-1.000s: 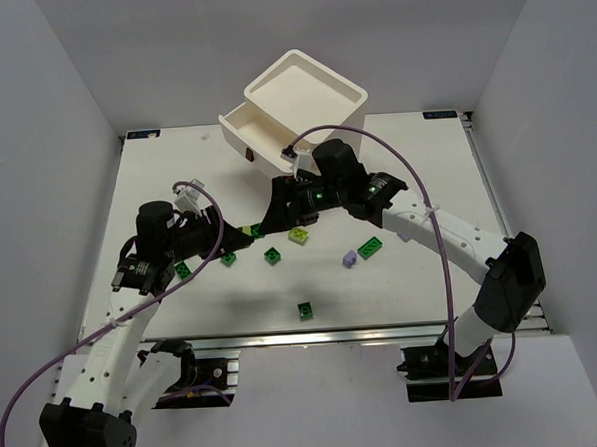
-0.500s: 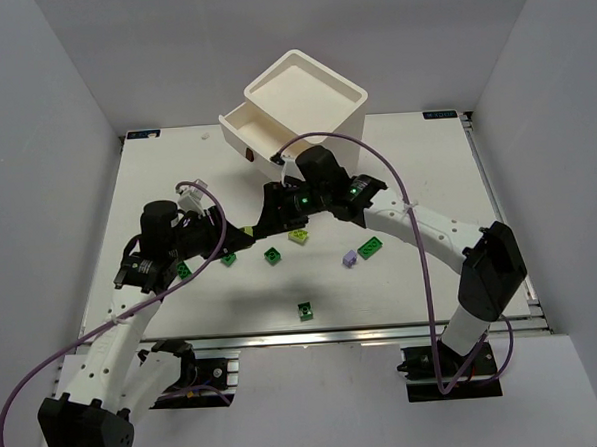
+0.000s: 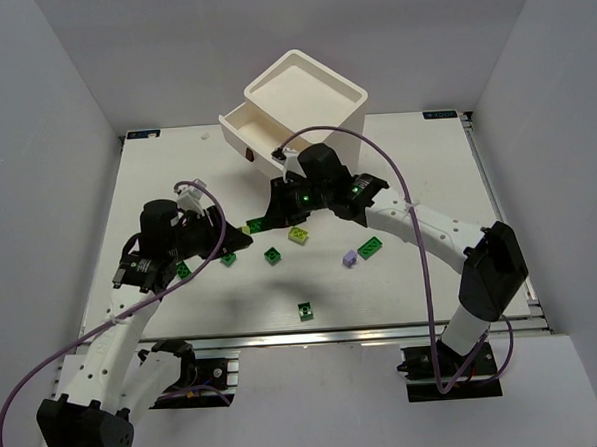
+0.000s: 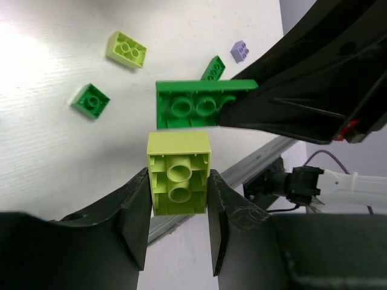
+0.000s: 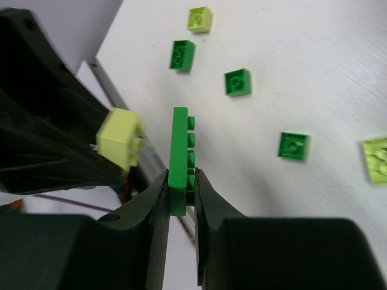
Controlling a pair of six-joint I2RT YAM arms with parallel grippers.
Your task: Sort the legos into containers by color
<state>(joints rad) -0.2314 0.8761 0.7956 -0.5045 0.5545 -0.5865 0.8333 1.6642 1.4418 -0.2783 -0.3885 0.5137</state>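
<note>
My left gripper (image 4: pixel 179 194) is shut on a lime yellow-green brick (image 4: pixel 179 181), held off the table with its underside toward the camera. My right gripper (image 5: pixel 180 181) is shut on a thin dark green plate (image 5: pixel 179 151), held on edge. The plate (image 4: pixel 190 106) hangs just beyond the lime brick (image 5: pixel 121 140), close beside it. In the top view both grippers meet at mid-table (image 3: pixel 254 227). The white cabinet (image 3: pixel 316 87) stands at the back with its upper drawer (image 3: pixel 248 126) pulled out to the left.
Loose bricks lie on the table: dark green ones (image 3: pixel 183 271) (image 3: pixel 228 258) (image 3: pixel 272 255) (image 3: pixel 370 247) (image 3: pixel 306 309), a lime one (image 3: pixel 298 236) and a lavender one (image 3: pixel 349 258). The table's metal front rail (image 3: pixel 334 335) runs along the near edge.
My right wrist has shifted a little left and back, toward the cabinet. My left gripper has edged slightly right. The left keeps hold of its brick; the right has just closed on its plate.
</note>
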